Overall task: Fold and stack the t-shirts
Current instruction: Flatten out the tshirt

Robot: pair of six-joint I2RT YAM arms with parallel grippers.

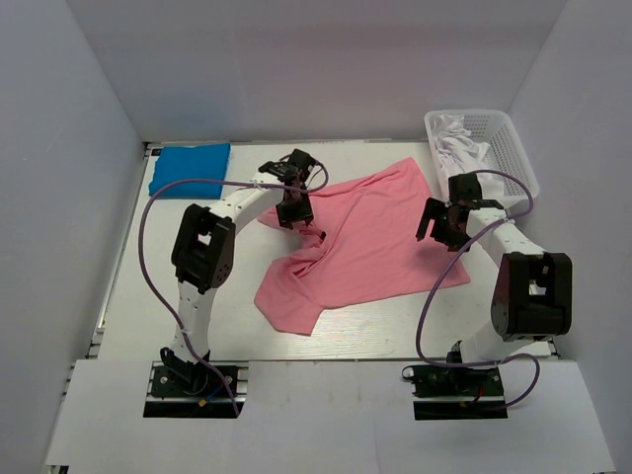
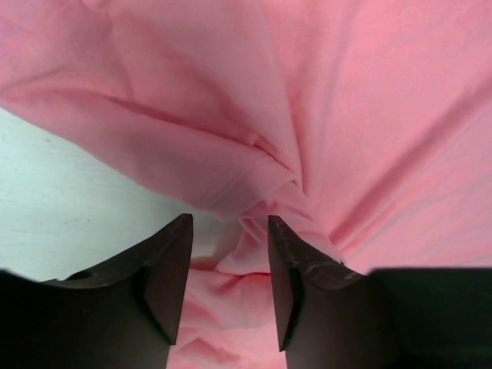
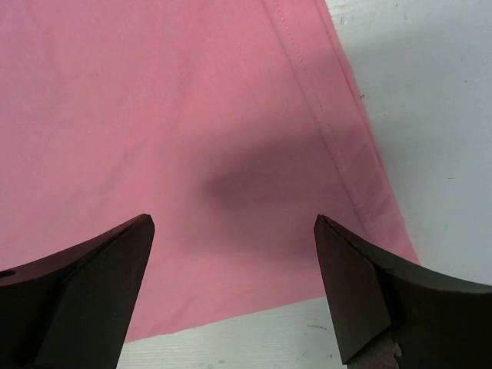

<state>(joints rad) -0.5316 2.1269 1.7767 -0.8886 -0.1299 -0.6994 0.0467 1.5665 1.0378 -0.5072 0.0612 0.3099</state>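
A pink t-shirt (image 1: 365, 242) lies spread over the middle of the table, bunched and creased along its left side. My left gripper (image 1: 294, 217) hovers over that bunched part. In the left wrist view the left gripper (image 2: 229, 223) is open, with a raised fold of the pink t-shirt (image 2: 254, 192) lying between the fingers, not clamped. My right gripper (image 1: 438, 229) is over the shirt's right edge. In the right wrist view the right gripper (image 3: 232, 221) is wide open and empty above the flat pink t-shirt (image 3: 192, 115), near its hem and corner.
A folded blue t-shirt (image 1: 190, 168) lies at the back left. A white basket (image 1: 513, 148) with white clothes (image 1: 456, 143) stands at the back right. White walls close in the table on three sides.
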